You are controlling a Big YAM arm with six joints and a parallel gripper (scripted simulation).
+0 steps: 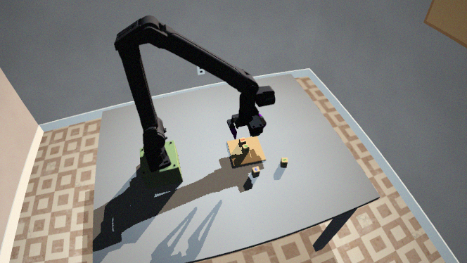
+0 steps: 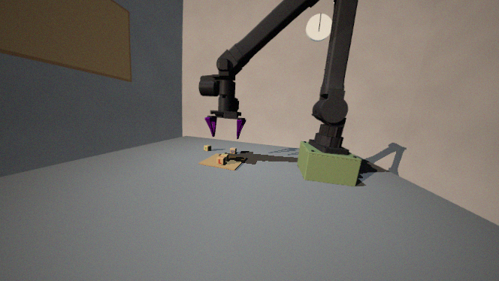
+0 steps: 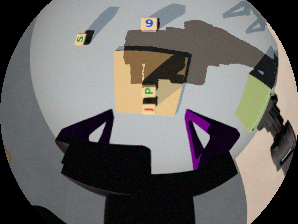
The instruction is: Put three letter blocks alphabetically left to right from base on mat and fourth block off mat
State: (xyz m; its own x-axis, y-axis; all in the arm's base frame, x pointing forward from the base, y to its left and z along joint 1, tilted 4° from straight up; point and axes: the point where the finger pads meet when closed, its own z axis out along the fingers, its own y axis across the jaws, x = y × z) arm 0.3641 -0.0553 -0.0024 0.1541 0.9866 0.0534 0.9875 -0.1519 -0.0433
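Observation:
The tan mat [image 1: 254, 142] [image 2: 210, 161] [image 3: 127, 95] lies flat. A block with a green P [image 1: 245, 147] [image 3: 149, 90] stands near its middle. A block with a red letter on top [image 1: 242, 140] [image 3: 149, 108] stands beside it, close to the mat's edge; its side shows a red L in the exterior view. The gap between them is hard to judge. A block with a blue 9 or 6 [image 1: 256, 171] [image 2: 233, 150] [image 3: 149, 23] and a green S block [image 1: 284, 161] [image 2: 207, 148] [image 3: 80, 38] lie off the mat. My gripper [image 1: 245, 136] [image 2: 225, 137] [image 3: 149, 113] is open and empty, above the red-letter block.
The green robot base [image 1: 172, 165] [image 2: 331, 169] [image 3: 252, 102] stands on the table at one side of the mat. The arm's shadow falls over part of the mat and the table near the blue-marked block.

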